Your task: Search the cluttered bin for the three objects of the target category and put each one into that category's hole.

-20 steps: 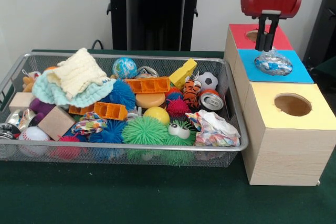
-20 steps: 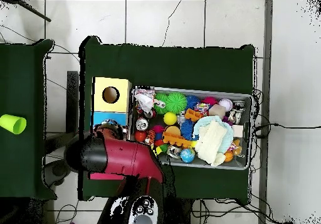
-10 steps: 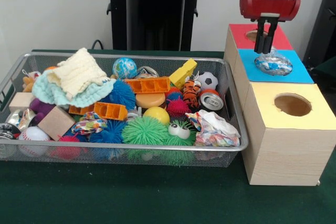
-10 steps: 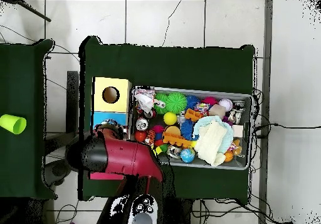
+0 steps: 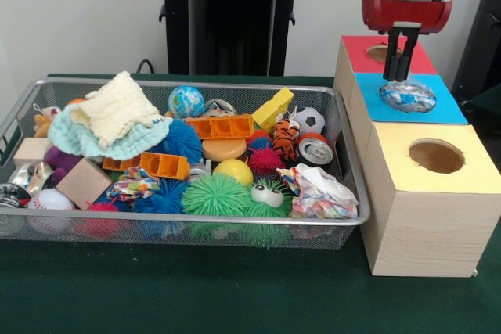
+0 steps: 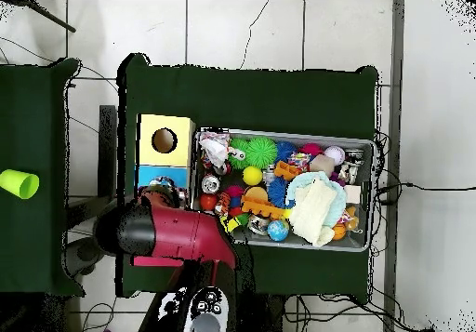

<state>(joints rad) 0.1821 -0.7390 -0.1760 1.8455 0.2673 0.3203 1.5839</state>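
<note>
The gripper (image 5: 398, 70) hangs straight down over the three-coloured wooden box (image 5: 427, 232), its two dark fingers (image 5: 391, 56) closed and empty, tips just above a crumpled blue-and-white wrapper (image 5: 408, 95). The wrapper lies on the blue panel (image 5: 446, 111), the middle section of the box top, seemingly covering that section's hole instead of dropping through. My guess is it was let go there and is too bulky to fall in by itself, so it may need a push. The red panel (image 5: 356, 48) beyond it and the yellow panel (image 5: 470, 177) at the box's near end each show an open hole. Just beside the box, the wire mesh bin (image 5: 344, 146) is still crammed: a cream knitted cloth (image 5: 113, 107) heaped at its far left, orange blocks (image 5: 219, 126) mid-bin, a crushed can (image 5: 315, 149) and a crumpled paper wad (image 5: 319, 191) near its right wall. Against the frame a second ago, the gripper has dropped slightly and shifted a little sideways; the wrapper has not moved, nor has the bin's clutter.
</note>
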